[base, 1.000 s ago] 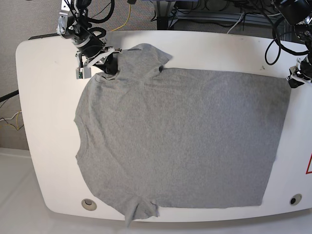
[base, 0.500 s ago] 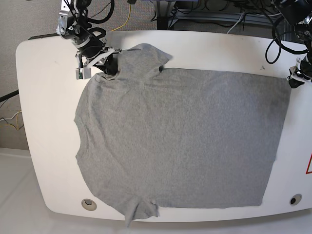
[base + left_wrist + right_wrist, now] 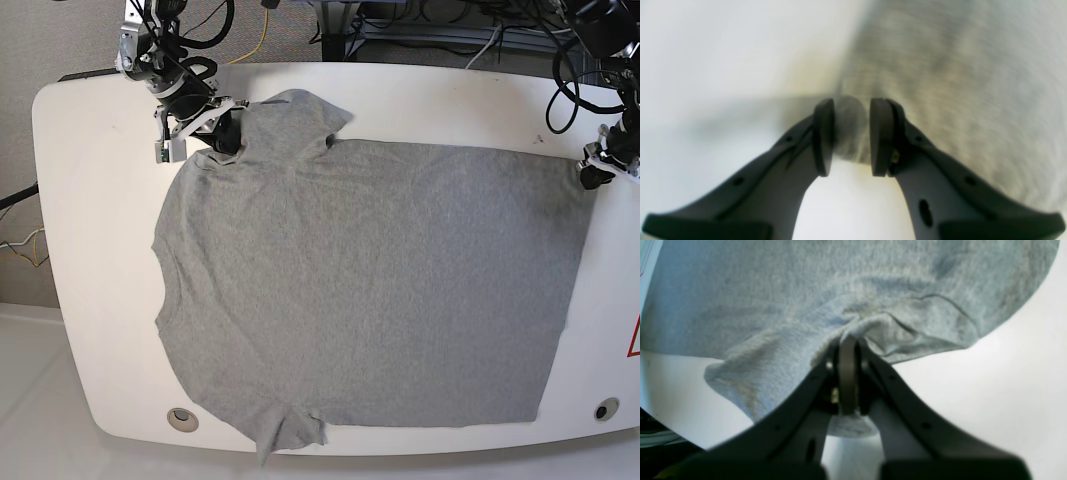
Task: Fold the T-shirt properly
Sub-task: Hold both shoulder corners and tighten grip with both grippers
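Observation:
The grey T-shirt (image 3: 370, 290) lies spread flat over the white table (image 3: 90, 250), collar side to the left and hem to the right. At the far left, my right gripper (image 3: 222, 138) is shut on a bunched fold of cloth where the upper sleeve (image 3: 295, 115) meets the shoulder. The right wrist view shows its jaws (image 3: 847, 343) pressed together on that T-shirt (image 3: 806, 290) fabric. At the far right, my left gripper (image 3: 590, 172) hovers over the hem's top corner. In the blurred left wrist view its pads (image 3: 850, 133) are part open, with the T-shirt (image 3: 940, 66) cloth below showing between them.
Cables and stand legs (image 3: 400, 30) crowd the floor behind the table. Two round grommets (image 3: 181, 418) (image 3: 606, 409) sit near the front corners, and a red-edged label (image 3: 634, 338) shows at the right edge. The lower sleeve (image 3: 288, 435) reaches the table's front edge.
My left gripper has come down a little toward the hem's top corner. The right gripper and the sleeve have stayed put.

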Controlling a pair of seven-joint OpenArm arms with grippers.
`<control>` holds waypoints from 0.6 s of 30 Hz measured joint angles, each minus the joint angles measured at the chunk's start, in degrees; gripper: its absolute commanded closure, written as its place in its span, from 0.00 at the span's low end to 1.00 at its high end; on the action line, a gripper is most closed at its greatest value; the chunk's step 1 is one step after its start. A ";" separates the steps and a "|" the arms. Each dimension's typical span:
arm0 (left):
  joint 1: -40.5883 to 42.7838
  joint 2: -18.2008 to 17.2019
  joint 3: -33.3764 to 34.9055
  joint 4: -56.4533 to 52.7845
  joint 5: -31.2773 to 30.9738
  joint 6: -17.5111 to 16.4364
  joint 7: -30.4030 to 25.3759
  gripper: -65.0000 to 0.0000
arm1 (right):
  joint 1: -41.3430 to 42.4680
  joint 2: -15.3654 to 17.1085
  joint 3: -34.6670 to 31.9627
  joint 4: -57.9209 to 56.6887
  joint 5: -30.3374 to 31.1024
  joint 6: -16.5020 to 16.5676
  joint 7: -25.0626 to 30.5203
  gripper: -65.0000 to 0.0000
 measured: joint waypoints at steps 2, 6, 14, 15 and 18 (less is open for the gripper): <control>0.00 0.17 0.00 -0.02 -0.24 -0.96 0.00 0.75 | 0.00 0.02 0.00 0.00 -0.02 -0.02 0.00 1.00; 0.00 0.63 0.04 -0.02 -0.44 -1.03 -0.20 0.75 | 0.02 0.00 0.00 0.00 0.00 -0.02 0.02 1.00; -0.28 1.95 0.04 0.15 -1.29 -1.27 0.55 0.75 | 0.02 0.70 0.00 0.00 -0.02 -0.02 0.00 1.00; -0.31 2.16 -0.02 0.24 -1.33 -1.25 0.52 0.75 | 0.02 0.79 0.00 0.00 -0.02 -0.02 0.02 1.00; -0.31 2.51 0.00 0.26 -1.70 -1.49 0.48 0.75 | 0.02 0.79 0.00 0.00 -0.02 0.00 0.00 1.00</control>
